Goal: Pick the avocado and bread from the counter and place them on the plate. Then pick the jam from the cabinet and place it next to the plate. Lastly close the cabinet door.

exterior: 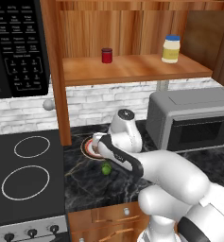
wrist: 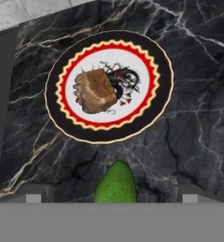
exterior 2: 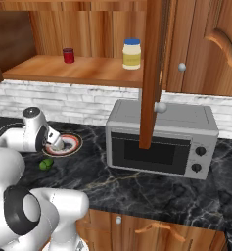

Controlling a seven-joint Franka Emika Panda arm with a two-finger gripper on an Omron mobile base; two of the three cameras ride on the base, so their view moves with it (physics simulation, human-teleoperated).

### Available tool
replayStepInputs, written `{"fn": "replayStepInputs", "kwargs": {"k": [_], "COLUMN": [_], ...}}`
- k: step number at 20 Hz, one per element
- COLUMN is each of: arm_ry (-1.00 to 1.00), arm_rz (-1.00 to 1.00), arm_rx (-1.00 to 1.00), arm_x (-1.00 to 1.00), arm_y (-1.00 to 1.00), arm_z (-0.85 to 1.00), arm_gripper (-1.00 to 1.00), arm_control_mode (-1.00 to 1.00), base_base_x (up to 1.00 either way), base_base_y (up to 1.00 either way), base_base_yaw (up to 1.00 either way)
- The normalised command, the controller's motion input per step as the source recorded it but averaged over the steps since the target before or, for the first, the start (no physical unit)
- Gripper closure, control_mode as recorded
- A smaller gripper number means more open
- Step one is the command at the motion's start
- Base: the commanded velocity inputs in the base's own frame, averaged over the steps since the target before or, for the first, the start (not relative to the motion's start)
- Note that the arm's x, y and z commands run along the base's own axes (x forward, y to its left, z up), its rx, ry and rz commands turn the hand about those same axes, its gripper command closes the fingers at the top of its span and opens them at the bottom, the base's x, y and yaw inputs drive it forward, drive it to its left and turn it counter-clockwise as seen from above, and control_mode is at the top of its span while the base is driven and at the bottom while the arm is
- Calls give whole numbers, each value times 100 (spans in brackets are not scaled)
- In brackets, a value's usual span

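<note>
One avocado [wrist: 115, 184] sits on the black counter [wrist: 189, 118] just beside the plate [wrist: 56, 118], where the bread [wrist: 95, 90] lies. The gripper [wrist: 108, 193] hangs above, jaws spread wide and empty. The jam [exterior: 107, 55] stands on the cabinet [exterior: 132, 68] shelf.

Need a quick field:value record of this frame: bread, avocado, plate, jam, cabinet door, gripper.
bread: lying on the plate, left of its dark centre pattern in the hand view
avocado: on the counter, off the plate, between the fingers in the hand view
plate: on the counter beside the stove
jam: on the cabinet shelf, left of the pale jar with blue lid
cabinet door: open
gripper: open, above the avocado, holding nothing
</note>
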Motion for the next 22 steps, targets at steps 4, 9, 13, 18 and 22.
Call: {"fn": "replayStepInputs", "kwargs": {"k": [4,9,13,18,22], "arm_ry": [3,5,4,5,5], "arm_rz": [0,0,0,0,0], "arm_rx": [-2,-2,-2,-2,-1], "arm_x": [0,-4,-4,-1,-2], "arm_y": [0,0,0,4,8], "arm_z": [-25,-26,-26,-22,-17], "arm_gripper": [-100,-100,-100,-100,-100], "arm_control_mode": [-100,-100,-100,-100,-100], "base_base_x": [0,0,0,0,0], "base_base_y": [0,0,0,0,0], "base_base_yaw": [0,0,0,0,0]}}
